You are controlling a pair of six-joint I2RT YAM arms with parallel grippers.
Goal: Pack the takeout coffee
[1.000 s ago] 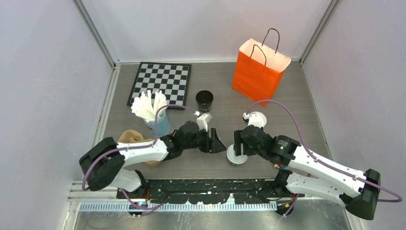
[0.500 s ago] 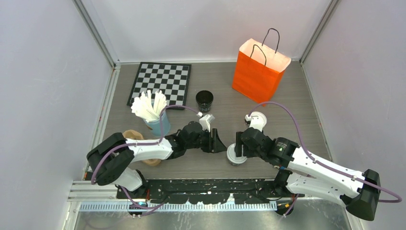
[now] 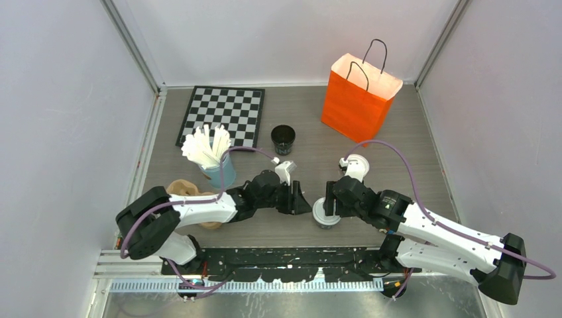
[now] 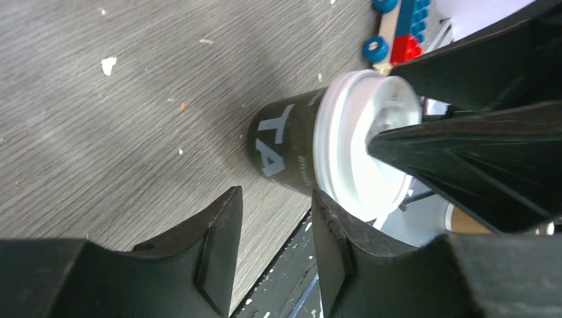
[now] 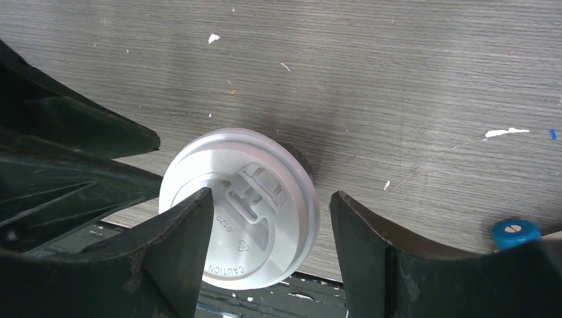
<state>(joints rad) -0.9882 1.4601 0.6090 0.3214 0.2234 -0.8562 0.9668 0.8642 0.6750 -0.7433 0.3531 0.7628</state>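
Blue cup (image 3: 224, 173) of white sticks (image 3: 204, 146) — lidded black cup (image 5: 255, 202), open black cup (image 3: 283, 139)

Your right jaws stand over the lidded cup (image 5: 240, 209), one finger over its lid, the other just past the lid's edge; the cup stands on the surface (image 3: 397, 152). Your left jaws sit just left of that cup, pointing at its side. Behind your left jaws stands the lidless cup (image 3: 283, 139). Further back and to the left lies the checkerboard (image 3: 224, 114). The cup of sticks (image 3: 217, 165) stands left of them. Just behind your right jaws shows a second lid (image 3: 356, 164), and well behind it stands the bag (image 3: 358, 99).
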